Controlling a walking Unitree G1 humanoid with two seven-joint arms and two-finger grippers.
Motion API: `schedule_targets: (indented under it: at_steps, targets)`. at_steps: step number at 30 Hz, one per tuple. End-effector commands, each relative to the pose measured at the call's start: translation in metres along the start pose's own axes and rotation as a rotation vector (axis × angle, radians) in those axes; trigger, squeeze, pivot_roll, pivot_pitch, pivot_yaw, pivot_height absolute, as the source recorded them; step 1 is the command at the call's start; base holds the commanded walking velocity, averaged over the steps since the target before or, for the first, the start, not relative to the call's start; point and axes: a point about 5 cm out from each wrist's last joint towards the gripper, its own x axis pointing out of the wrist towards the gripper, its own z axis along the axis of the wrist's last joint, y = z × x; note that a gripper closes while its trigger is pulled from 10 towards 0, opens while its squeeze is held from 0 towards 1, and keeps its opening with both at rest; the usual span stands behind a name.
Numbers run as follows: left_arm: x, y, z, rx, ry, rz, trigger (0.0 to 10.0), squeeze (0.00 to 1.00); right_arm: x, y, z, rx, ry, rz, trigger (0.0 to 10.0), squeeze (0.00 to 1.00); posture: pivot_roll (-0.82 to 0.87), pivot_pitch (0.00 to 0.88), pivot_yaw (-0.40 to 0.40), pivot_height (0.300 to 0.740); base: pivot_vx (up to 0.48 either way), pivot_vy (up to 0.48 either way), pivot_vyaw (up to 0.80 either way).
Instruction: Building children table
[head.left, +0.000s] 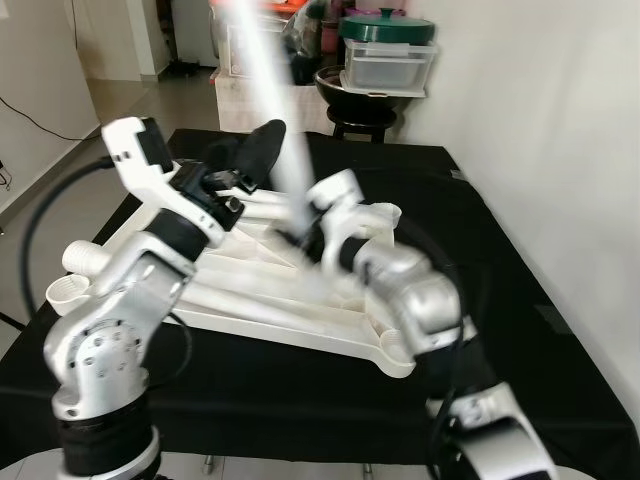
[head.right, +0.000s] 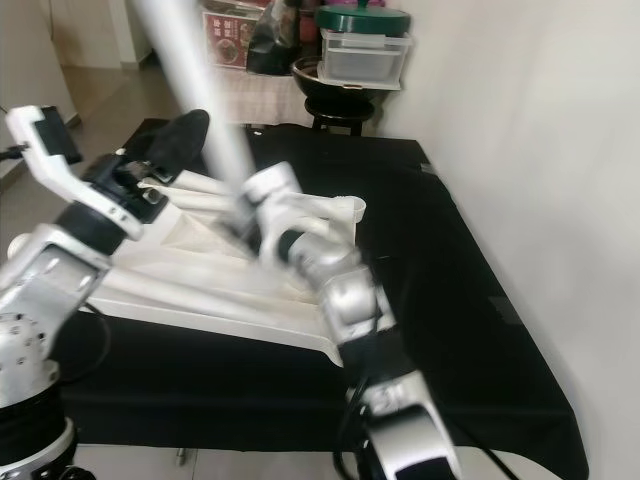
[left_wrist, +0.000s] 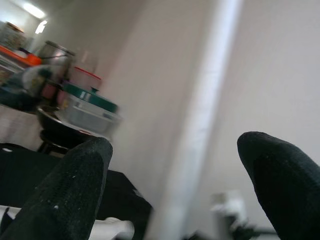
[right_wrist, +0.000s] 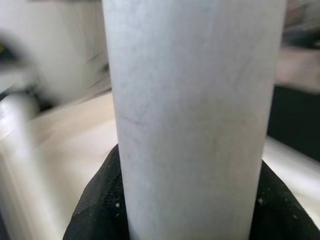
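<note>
In your eye views, the white tabletop (head.left: 270, 290) lies upside down on the black cloth (head.left: 520, 300). Your right gripper (head.left: 300, 235) squeezes the bottom of a white leg (head.left: 268, 90) that stands over the tabletop. Your left gripper (head.left: 255, 150) is just left of the leg.

In your left wrist view, the fingers (left_wrist: 65, 195) are wide apart, holding nothing; the leg runs between them, farther off.

In your right wrist view, the leg (right_wrist: 190, 115) sits tight between the pads.

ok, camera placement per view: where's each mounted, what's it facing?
Left eye, right eye: head stereo pair, looking down at the white table frame on black cloth; both arms show.
Left wrist: along the open left gripper, toward the wall.
Right wrist: right gripper clamped on the white table leg.
Shared: the leg appears everywhere.
</note>
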Motion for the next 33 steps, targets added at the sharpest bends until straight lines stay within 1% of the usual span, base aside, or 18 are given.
schedule_targets:
  at_steps: [1,3,4,5,6,8,9,10,11,14,15,16,17,18,22,26,30,33]
  targets:
    - [-0.004,-0.001,0.001,0.005,0.014,-0.021,10.0,1.00,-0.001,-0.008,0.001,0.054,-0.033,-0.050,0.0,0.00,-0.04,0.025,-0.064,0.740,0.000,0.000,0.00]
    - [-0.007,-0.001,0.003,0.017,0.017,-0.021,10.0,1.00,-0.003,-0.016,0.004,0.091,-0.067,-0.090,0.0,0.00,-0.04,0.028,-0.069,0.740,0.000,0.000,0.00]
    - [-0.011,0.000,0.002,0.029,0.023,-0.009,10.0,1.00,-0.006,-0.024,0.008,0.153,-0.119,-0.129,8.5,0.00,-0.04,0.029,-0.069,0.740,0.000,0.000,0.00]
    - [-0.018,0.004,-0.005,0.084,0.067,0.032,10.0,1.00,-0.011,-0.031,0.011,0.200,-0.175,-0.147,10.0,0.00,-0.03,0.038,-0.069,0.740,0.000,0.000,0.00]
    - [-0.018,0.004,-0.005,0.084,0.067,0.032,10.0,1.00,-0.011,-0.031,0.011,0.200,-0.175,-0.147,10.0,0.00,-0.03,0.038,-0.069,0.740,0.000,0.000,0.00]
    - [-0.032,0.013,-0.024,0.141,0.165,0.108,10.0,1.00,-0.019,-0.037,0.015,0.242,-0.247,-0.149,10.0,0.00,-0.03,0.049,-0.070,0.740,0.000,0.000,0.00]
    - [-0.032,0.013,-0.024,0.141,0.165,0.108,10.0,1.00,-0.019,-0.037,0.015,0.242,-0.247,-0.149,10.0,0.00,-0.03,0.049,-0.070,0.740,0.000,0.000,0.00]
    - [-0.040,0.016,-0.035,0.170,0.217,0.137,10.0,0.00,-0.023,-0.036,0.017,0.230,-0.280,-0.120,10.0,0.00,-0.04,0.059,-0.068,0.740,0.000,0.000,0.00]
    - [-0.040,0.016,-0.035,0.170,0.217,0.137,10.0,0.00,-0.023,-0.036,0.017,0.230,-0.280,-0.120,10.0,0.00,-0.04,0.059,-0.068,0.740,0.000,0.000,0.00]
    - [-0.071,0.019,-0.077,0.241,0.394,0.215,10.0,0.00,-0.034,-0.029,0.016,0.185,-0.327,-0.026,10.0,0.00,-0.04,0.084,-0.067,0.740,0.000,0.000,0.00]
    - [-0.071,0.019,-0.077,0.241,0.394,0.215,10.0,0.00,-0.034,-0.029,0.016,0.185,-0.327,-0.026,10.0,0.00,-0.04,0.084,-0.067,0.740,0.000,0.000,0.00]
    - [-0.082,0.016,-0.091,0.264,0.443,0.235,10.0,0.00,-0.037,-0.026,0.012,0.182,-0.328,0.023,10.0,0.00,-0.04,0.086,-0.067,0.740,0.000,0.000,0.00]
    - [-0.082,0.016,-0.091,0.264,0.443,0.235,10.0,0.00,-0.037,-0.026,0.012,0.182,-0.328,0.023,10.0,0.00,-0.04,0.086,-0.067,0.740,0.000,0.000,0.00]
    - [-0.089,0.013,-0.101,0.264,0.478,0.253,10.0,0.00,-0.041,-0.015,0.007,0.151,-0.320,0.104,10.0,0.00,-0.04,0.097,-0.069,0.740,0.000,0.000,0.00]
    - [-0.093,0.008,-0.105,0.232,0.486,0.242,10.0,0.00,-0.044,-0.005,0.003,0.116,-0.308,0.167,10.0,0.00,-0.05,0.104,-0.068,0.740,0.000,0.000,0.00]
    - [-0.104,-0.008,-0.115,0.237,0.567,0.144,10.0,0.00,-0.051,0.006,-0.008,0.082,-0.262,0.261,10.0,0.00,-0.05,0.128,-0.068,0.740,0.000,-0.480,0.00]
    - [-0.108,-0.014,-0.119,0.232,0.603,0.106,10.0,0.00,-0.055,0.007,-0.011,0.083,-0.245,0.313,10.0,0.00,-0.05,0.133,-0.067,0.740,0.000,-0.480,0.00]
    - [-0.116,-0.021,-0.126,0.277,0.655,0.045,10.0,0.00,-0.061,0.006,-0.017,0.028,-0.200,0.391,10.0,0.00,-0.05,0.144,-0.067,0.740,0.000,0.000,0.00]
